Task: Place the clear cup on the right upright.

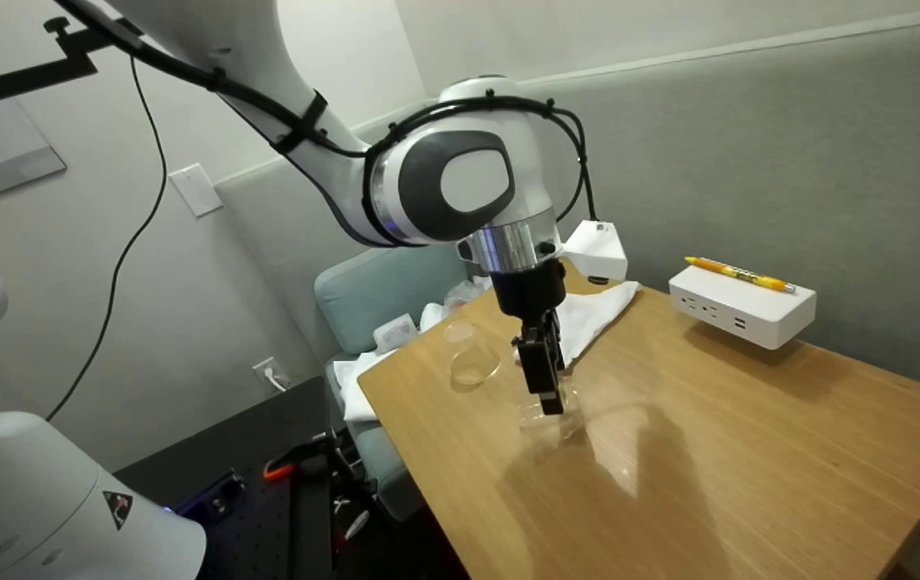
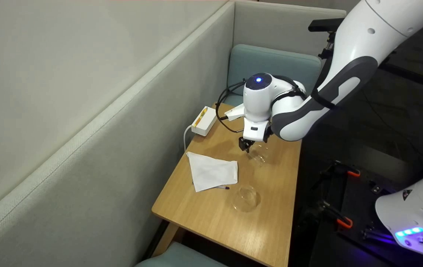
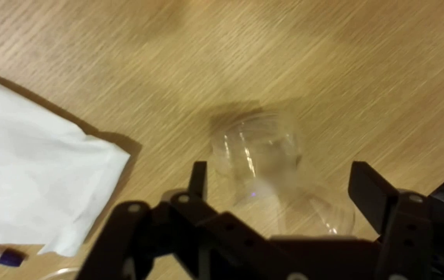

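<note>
The clear cup (image 3: pixel 257 151) appears to lie on its side on the wooden table, and glare and blur make its outline hard to read. It also shows faintly under the gripper in both exterior views (image 1: pixel 569 415) (image 2: pixel 259 154). My gripper (image 3: pixel 280 177) is open and points down just above the cup. In the wrist view the cup lies between and a little ahead of the two fingertips, and its near part is hidden behind the gripper body. The gripper also shows in both exterior views (image 1: pixel 550 399) (image 2: pixel 246 144). I cannot tell whether a finger touches the cup.
Another clear cup (image 1: pixel 474 362) (image 2: pixel 245 200) stands on the table (image 2: pixel 270 230), its wider end seemingly down. A white cloth (image 2: pixel 213 172) (image 3: pixel 39 167) lies near it with a pen (image 3: pixel 10 256) at its edge. A white box (image 1: pixel 742 306) carries a yellow pen (image 1: pixel 738 274) by the padded wall.
</note>
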`<state>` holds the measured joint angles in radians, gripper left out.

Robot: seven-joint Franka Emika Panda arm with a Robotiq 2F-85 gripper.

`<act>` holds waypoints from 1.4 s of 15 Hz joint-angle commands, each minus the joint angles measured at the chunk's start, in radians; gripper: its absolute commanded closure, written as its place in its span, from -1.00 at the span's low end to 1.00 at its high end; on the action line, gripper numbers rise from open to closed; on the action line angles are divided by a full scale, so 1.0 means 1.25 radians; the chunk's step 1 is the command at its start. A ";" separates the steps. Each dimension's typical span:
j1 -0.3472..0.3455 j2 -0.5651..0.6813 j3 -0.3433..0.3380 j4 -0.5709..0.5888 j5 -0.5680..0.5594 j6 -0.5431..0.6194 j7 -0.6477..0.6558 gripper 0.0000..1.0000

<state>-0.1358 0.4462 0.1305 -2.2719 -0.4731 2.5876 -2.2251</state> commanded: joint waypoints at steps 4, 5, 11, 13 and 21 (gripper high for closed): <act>0.062 0.004 -0.046 0.030 0.006 -0.038 -0.005 -1.00; 0.069 0.002 -0.050 0.029 0.002 -0.038 -0.001 -1.00; 0.086 -0.090 -0.064 -0.058 -0.007 0.046 0.058 -1.00; 0.093 -0.136 -0.072 -0.090 0.000 0.073 0.125 -1.00; 0.121 -0.316 -0.095 -0.203 -0.054 0.075 0.508 -1.00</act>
<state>-0.0219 0.1496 0.0419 -2.4427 -0.4806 2.6571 -1.7803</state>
